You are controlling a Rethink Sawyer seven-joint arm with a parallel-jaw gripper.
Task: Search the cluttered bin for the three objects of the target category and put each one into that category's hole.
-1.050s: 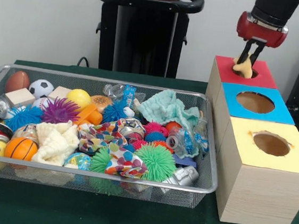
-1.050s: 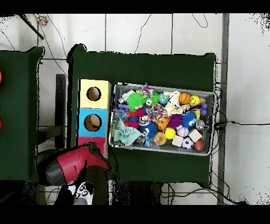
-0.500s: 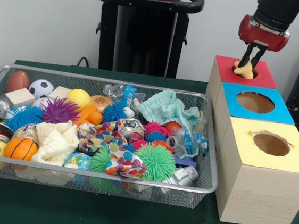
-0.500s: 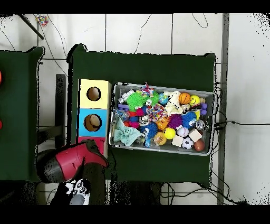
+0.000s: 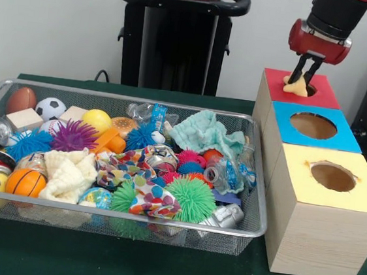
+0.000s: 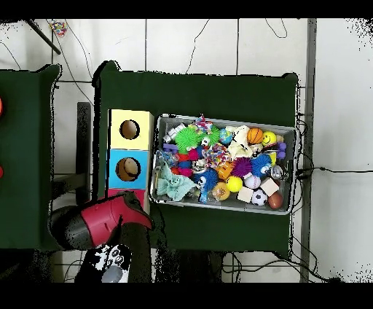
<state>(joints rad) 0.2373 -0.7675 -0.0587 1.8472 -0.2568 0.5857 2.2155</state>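
Note:
My gripper (image 5: pixel 299 76) hangs over the red-topped box (image 5: pixel 322 94) at the back right, shut on a small cream cloth (image 5: pixel 296 88). The cloth's lower end sits at the rim of the red box's hole. In the wire bin (image 5: pixel 257 185) lie a teal cloth (image 5: pixel 203 133), a cream cloth (image 5: pixel 68 173) and a patterned cloth (image 5: pixel 144 196) among balls and cans. In the overhead view the red arm (image 6: pixel 98 222) covers the red box and hides the gripper.
A blue-topped box (image 5: pixel 341 138) and a yellow-topped box (image 5: pixel 361 195) stand in a row in front of the red one, each with a round hole. Spiky balls, sports balls, wooden blocks and crushed cans fill the bin (image 6: pixel 295 167).
The cream cloth has shifted left onto the rim of the red box's hole. The gripper has shifted slightly to the left above the box.

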